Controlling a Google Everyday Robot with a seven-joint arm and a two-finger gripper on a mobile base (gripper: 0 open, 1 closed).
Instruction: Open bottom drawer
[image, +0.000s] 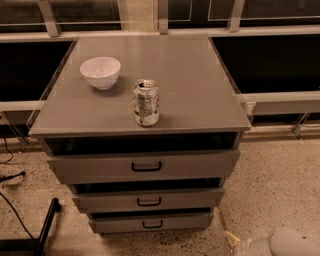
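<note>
No text, brand, number or sign could be read anywhere in the camera view. The can (146, 102) standing upright on the cabinet top (190, 75) carried a pale label with darker printed patches, but no letter of it could be made out. The gripper was mostly outside the view; only its yellowish fingertip and a white rounded robot part (287, 243) showed at the lower right corner, low beside the cabinet, and they bore no legible marking.
</note>
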